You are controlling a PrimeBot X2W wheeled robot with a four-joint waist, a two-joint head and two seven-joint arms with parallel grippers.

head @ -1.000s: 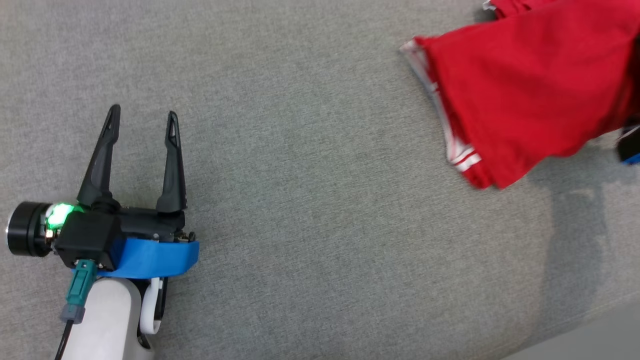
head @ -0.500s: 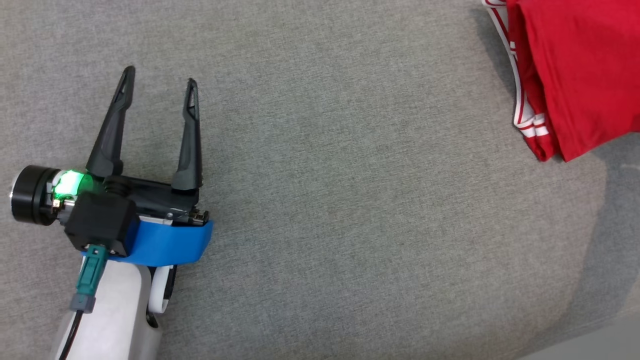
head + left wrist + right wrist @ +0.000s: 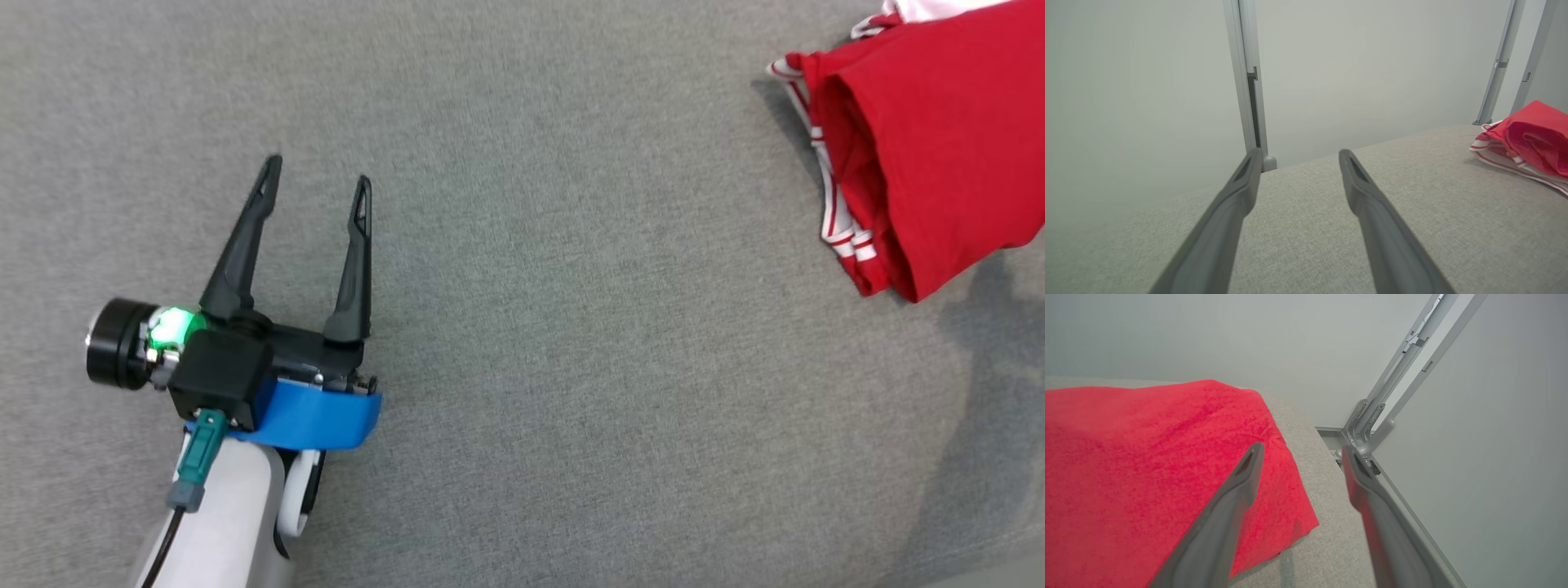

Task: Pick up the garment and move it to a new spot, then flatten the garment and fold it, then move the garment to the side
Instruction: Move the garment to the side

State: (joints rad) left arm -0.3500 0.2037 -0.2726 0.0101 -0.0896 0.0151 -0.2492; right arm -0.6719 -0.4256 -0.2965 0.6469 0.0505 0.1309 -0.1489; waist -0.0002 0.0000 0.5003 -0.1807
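In the head view, a pale forearm was seen nearest, at the lower left, wrapped at the wrist by one blue band beside one lit green lamp. Beyond it the left gripper was held spread wide above the grey fabric surface, with nothing gripped and nothing touched by its two dark fingers. Well apart from it, at the upper right edge, one red garment with white-striped trim was laid in folded layers on the same surface.

The far side was supplied by the left wrist view. Past the two parted fingers of the left gripper, the surface's far edge, a pale wall and three grey upright posts were shown, one just beyond the fingertips and two at the right. The garment was seen lying before those two.

In the right wrist view the right gripper was seen opened wide, nothing being held between its two fingers. Whether the cloth was touched could not be told. The garment was spread below and to the left, close to the surface's edge, and grey frame struts were seen beyond.
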